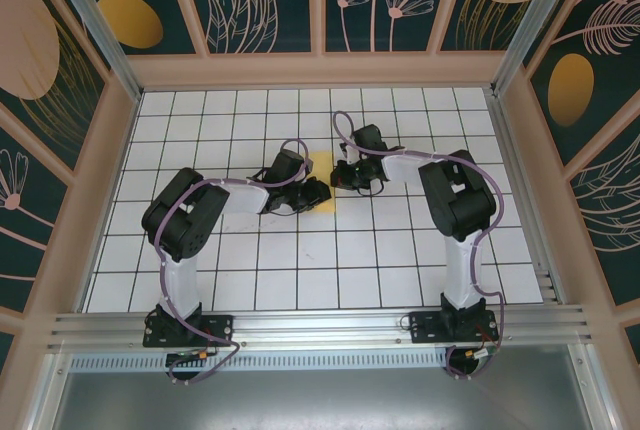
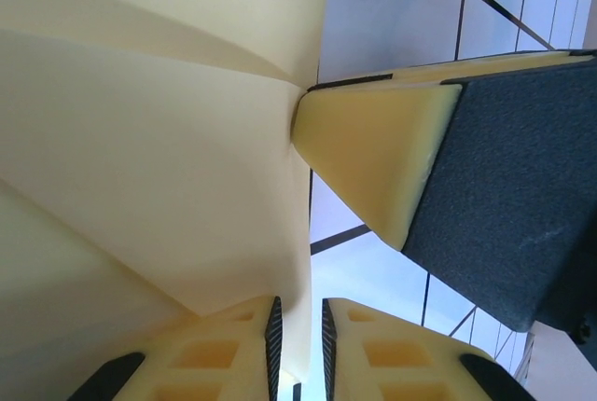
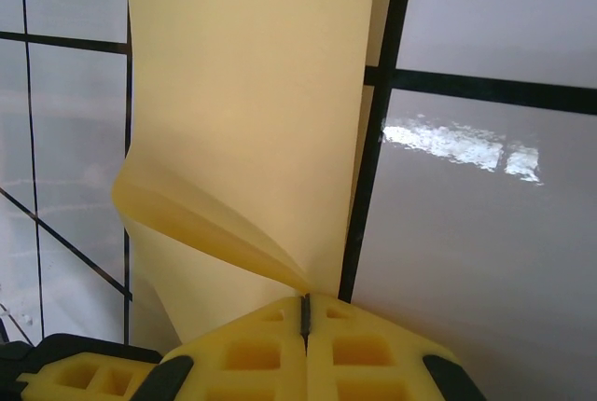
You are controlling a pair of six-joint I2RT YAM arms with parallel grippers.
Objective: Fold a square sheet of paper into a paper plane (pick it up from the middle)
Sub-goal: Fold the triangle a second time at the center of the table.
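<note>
The yellow square sheet of paper (image 1: 320,164) lies between the two grippers at the table's middle, mostly hidden under them. It is bent and layered, with no paper plane shape to make out. In the right wrist view the sheet (image 3: 252,93) runs away from the fingers with a flap curling up. My right gripper (image 3: 305,310) is shut on the corner of that flap. In the left wrist view the paper (image 2: 140,140) bulges on the left, and its edge hangs between the slightly parted pads of my left gripper (image 2: 298,322). The right gripper's finger (image 2: 373,149) pinches the sheet just ahead.
The white grid table (image 1: 300,270) is walled by a wooden frame (image 1: 320,70) at the back and sides. Both arms' elbows (image 1: 185,215) (image 1: 455,195) rise over the mid table. The two grippers (image 1: 318,190) (image 1: 342,174) sit about one tile apart.
</note>
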